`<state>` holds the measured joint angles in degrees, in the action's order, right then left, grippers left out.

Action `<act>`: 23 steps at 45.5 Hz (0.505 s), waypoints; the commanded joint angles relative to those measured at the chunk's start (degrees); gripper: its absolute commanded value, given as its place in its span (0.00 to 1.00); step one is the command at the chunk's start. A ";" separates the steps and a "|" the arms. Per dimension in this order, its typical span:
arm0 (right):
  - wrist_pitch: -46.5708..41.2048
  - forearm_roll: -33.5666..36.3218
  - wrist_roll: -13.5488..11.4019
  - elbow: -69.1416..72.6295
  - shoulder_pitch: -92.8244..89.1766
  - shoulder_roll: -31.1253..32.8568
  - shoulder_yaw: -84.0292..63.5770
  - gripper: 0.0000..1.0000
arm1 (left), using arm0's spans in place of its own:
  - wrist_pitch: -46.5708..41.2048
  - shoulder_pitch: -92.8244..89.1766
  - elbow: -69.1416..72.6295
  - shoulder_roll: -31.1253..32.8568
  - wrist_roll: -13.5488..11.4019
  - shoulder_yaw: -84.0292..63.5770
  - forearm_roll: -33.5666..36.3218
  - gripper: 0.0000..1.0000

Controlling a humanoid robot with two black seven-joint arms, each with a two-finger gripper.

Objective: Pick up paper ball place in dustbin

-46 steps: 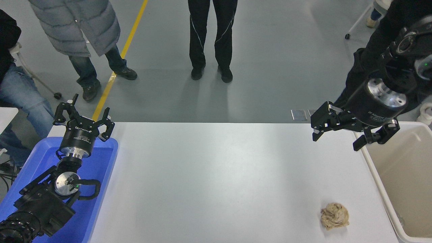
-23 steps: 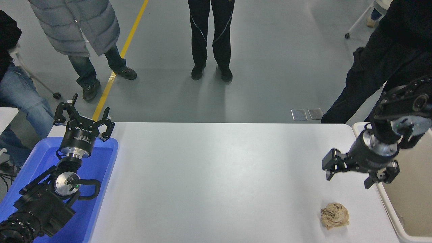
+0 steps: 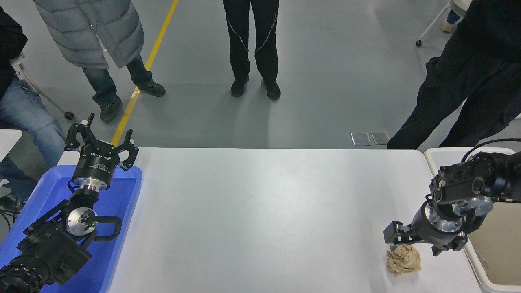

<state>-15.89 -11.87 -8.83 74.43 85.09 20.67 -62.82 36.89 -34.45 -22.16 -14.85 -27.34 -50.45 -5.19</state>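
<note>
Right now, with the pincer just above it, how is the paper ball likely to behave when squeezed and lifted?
The paper ball is a loose, wrinkly wad, so it will probably crush somewhat rather than resist. It looks light for its size. Its lumpy, roughly round shape could let it roll if the open right pincer nudges it; the creases should give grip.

Right end effector (image 3: 424, 243) points down, fingers spread; left end effector (image 3: 100, 143) parked, fingers apart.

Crumpled tan paper ball (image 3: 403, 260) lies on the table beside the off-white dustbin (image 3: 471, 253).
</note>
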 commanded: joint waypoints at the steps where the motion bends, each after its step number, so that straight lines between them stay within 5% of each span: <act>1: 3.32 -2.63 0.04 -2.79 -5.10 -0.01 2.18 1.00 | 0.02 0.00 0.01 0.00 0.00 0.00 0.00 0.98; 23: 3.41 -2.90 0.04 -9.47 -10.47 -0.01 2.97 1.00 | 0.02 0.00 0.01 0.00 0.00 -0.09 0.00 0.98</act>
<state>-12.80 -14.62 -8.84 66.65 76.44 20.63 -60.80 36.89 -34.45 -22.18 -14.85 -27.34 -50.51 -5.18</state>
